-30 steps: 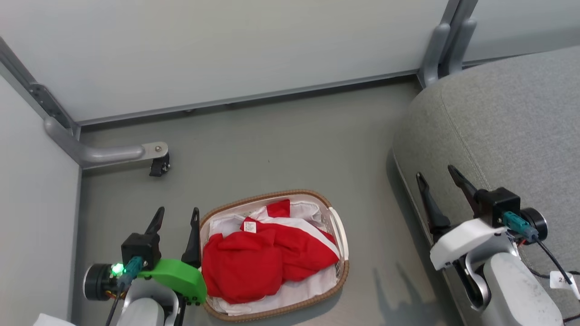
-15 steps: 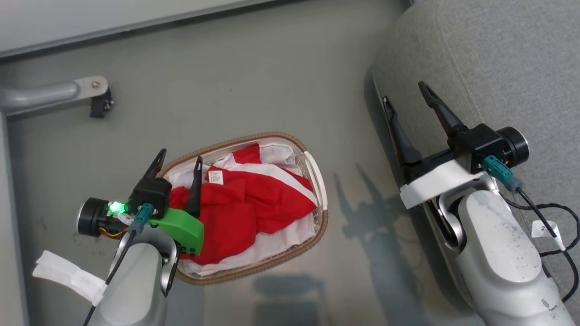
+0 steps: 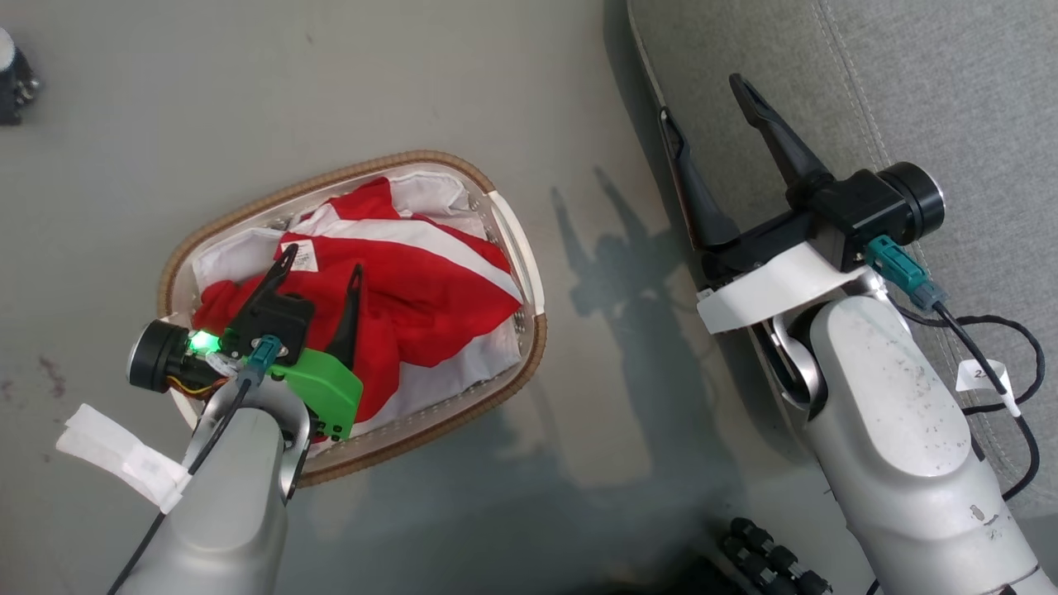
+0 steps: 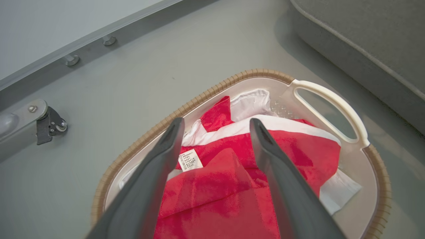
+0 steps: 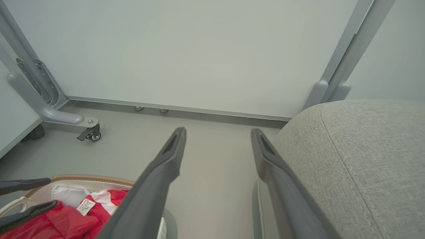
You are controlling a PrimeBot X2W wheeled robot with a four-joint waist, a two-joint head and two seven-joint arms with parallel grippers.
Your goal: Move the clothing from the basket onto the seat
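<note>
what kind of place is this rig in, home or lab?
Probably a lab or test cell staged as a room, not a home: pale partition panels on metal frames with a caster foot, bare grey floor, plus a seat and a basket.

Left claw [image 3: 324, 258], right claw [image 3: 701, 97], both spread.

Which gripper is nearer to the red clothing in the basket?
Left. The left gripper hangs open directly over the clothing in the basket. The right gripper, also open, is off to the side, at the edge of the seat, apart from the basket.
</note>
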